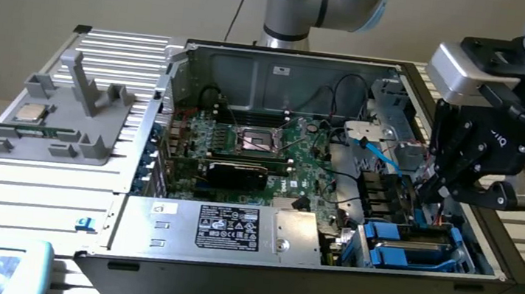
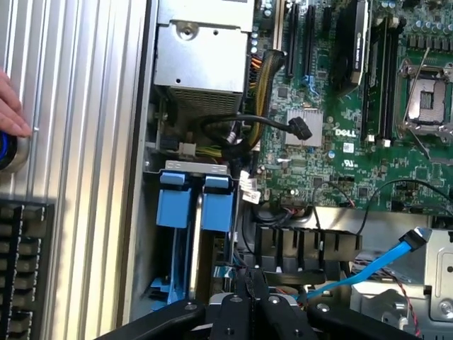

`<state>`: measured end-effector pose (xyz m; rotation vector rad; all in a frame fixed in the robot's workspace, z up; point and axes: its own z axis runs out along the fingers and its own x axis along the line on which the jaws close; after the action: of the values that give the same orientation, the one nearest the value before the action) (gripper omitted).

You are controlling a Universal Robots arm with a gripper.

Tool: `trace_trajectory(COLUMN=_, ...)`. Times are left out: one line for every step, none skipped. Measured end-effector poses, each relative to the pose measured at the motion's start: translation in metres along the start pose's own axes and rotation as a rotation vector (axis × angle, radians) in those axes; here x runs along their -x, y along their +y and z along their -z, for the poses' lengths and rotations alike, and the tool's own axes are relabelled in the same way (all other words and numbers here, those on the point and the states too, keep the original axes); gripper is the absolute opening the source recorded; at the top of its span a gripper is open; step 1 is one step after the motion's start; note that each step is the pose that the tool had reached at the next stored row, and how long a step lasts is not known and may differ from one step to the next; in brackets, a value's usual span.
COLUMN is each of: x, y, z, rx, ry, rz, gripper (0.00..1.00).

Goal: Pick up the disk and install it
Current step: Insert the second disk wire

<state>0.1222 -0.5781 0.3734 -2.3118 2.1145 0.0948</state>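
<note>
Here the disk (image 2: 195, 212) sits half-hidden inside its bay.

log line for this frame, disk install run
gripper: shut, holding nothing visible | position: above drive bay, computer case | disk: upright in bay, blue frame | person's hand: beside case

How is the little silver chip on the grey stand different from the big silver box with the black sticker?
The chip is small, square and flat; the box is far bigger and long. The chip lies on a grey stand outside the computer case; the box sits inside the case, at its near edge. The box carries a black sticker; the chip has none. Both are silver metal.
</note>
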Motion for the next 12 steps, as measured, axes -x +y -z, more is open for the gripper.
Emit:
trace_trajectory(x=0.0, y=-0.0001, z=0.0, rx=-0.001, ry=0.0002, rz=0.018, gripper=0.11)
trace_trajectory(x=-0.0001, y=-0.0001, z=0.0, rx=-0.0022, ry=0.0006, rz=0.036, gripper=0.11)
trace_trajectory(x=-0.0001, y=-0.0001, z=0.0, rx=-0.0036, ry=0.0009, rz=0.055, gripper=0.11)
trace_trajectory(x=-0.0001, y=0.0, z=-0.0001, rx=-0.0048, ry=0.0012, rz=0.073, gripper=0.11)
trace_trajectory(x=-0.0001, y=0.0, z=-0.0001, rx=-0.0059, ry=0.0014, rz=0.091, gripper=0.11)
trace_trajectory(x=-0.0001, y=0.0, z=-0.0001, rx=-0.0072, ry=0.0014, rz=0.109, gripper=0.11)
trace_trajectory(x=-0.0001, y=0.0, z=-0.0002, rx=-0.0085, ry=0.001, rz=0.126, gripper=0.11)
trace_trajectory(x=0.0, y=0.0, z=-0.0001, rx=-0.0097, ry=0.0007, rz=0.143, gripper=0.11)
trace_trajectory(x=0.0, y=0.0, z=0.0, rx=-0.011, ry=0.0004, rz=0.16, gripper=0.11)
trace_trajectory(x=0.0, y=0.0, z=0.0001, rx=-0.0123, ry=0.0002, rz=0.178, gripper=0.11)
trace_trajectory(x=0.0, y=0.0, z=0.0001, rx=-0.0135, ry=-0.0003, rz=0.194, gripper=0.11)
trace_trajectory(x=0.0, y=0.0, z=0.0001, rx=-0.0148, ry=-0.0009, rz=0.212, gripper=0.11)
